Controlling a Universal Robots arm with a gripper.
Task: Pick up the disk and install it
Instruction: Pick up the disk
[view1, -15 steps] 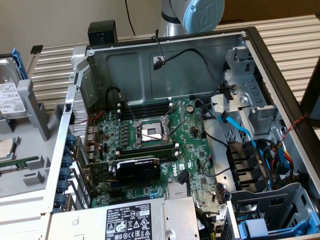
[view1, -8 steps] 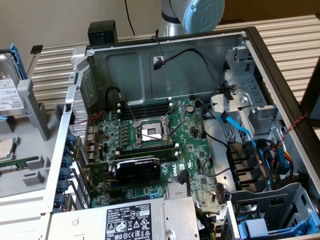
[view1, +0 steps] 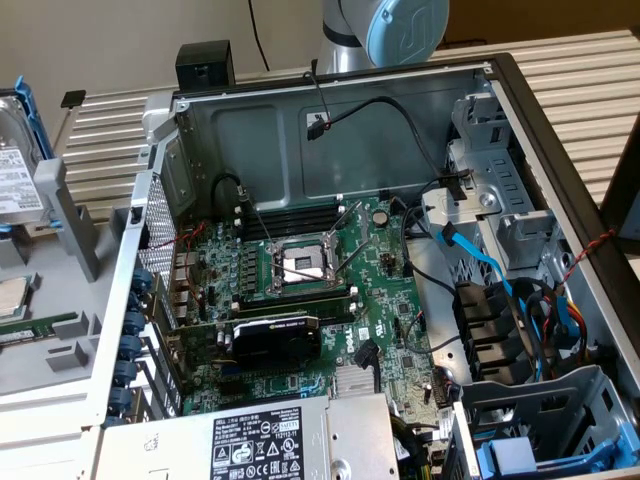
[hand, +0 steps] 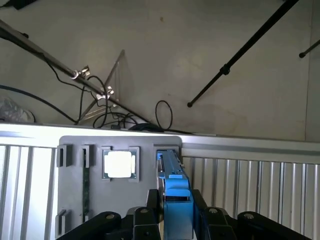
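Disk stands on edge in a slot of the grey tray, one slot along from the square processor chip, which lies flat in the same tray. The gripper is down over the tray. Its black fingers are partway closed and lie against both sides of the blue carrier frame. It looks to have the disk pinched (no gap shows on either side), and the drive is not yet lifted out of the slot.

I would expect a metal drive like this to be dense for its size and completely rigid. The plastic frame is smoother and may flex or slip a little under the pads. It is also a part that should not be knocked. The sound hold is across the broad faces, near the middle of the upper edge, so that the weight hangs straight below the jaws and does not swing. The open computer case lies just beside the tray.
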